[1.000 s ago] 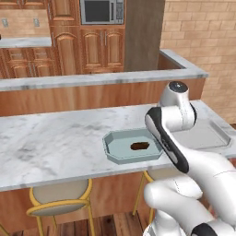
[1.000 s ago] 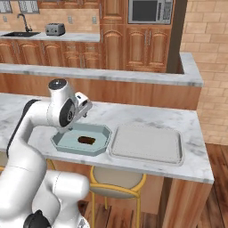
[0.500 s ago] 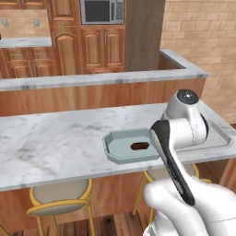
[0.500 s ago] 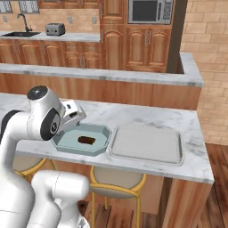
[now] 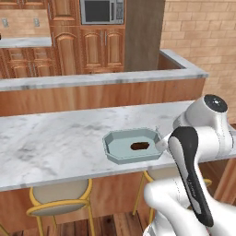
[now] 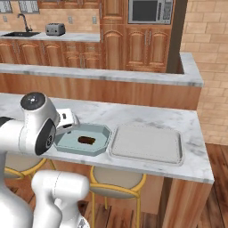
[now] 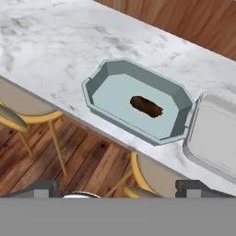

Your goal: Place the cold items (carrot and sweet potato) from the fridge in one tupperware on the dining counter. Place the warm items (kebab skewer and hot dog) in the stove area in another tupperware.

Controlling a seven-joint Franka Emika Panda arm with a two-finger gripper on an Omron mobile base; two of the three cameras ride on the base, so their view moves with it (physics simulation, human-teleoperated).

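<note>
One pale blue-green tub point(image 7: 138, 106) sits on the marble counter point(image 5: 55, 143), close to its near edge, and inside it lies one dark brown oblong item point(image 7: 146, 106), flat on the tub floor near the middle. It is too small and dark to say which food it is. Just beside the tub, on the side toward the brick wall, lies one shallow grey tray point(image 6: 147, 143); from the hand camera their edges look very close, whether touching cannot be told. So that is one tub, one tray, one item in the tub.

Under the counter, two stools with tan seats and yellow frames show from the left: one point(image 5: 60, 199) below the open stretch of marble, another point(image 5: 159, 174) tucked behind the arm. Back on the rear wall there is one microwave point(image 6: 149, 11), and far off one toaster point(image 6: 54, 29) beside one sink point(image 6: 22, 34).

The gripper point(image 7: 120, 188) hangs off the counter's near edge, above the wooden floor and a stool, looking at the tub. Its two dark fingertips point(image 7: 41, 188) stand spread as wide as they go, with nothing between them and touching nothing.
</note>
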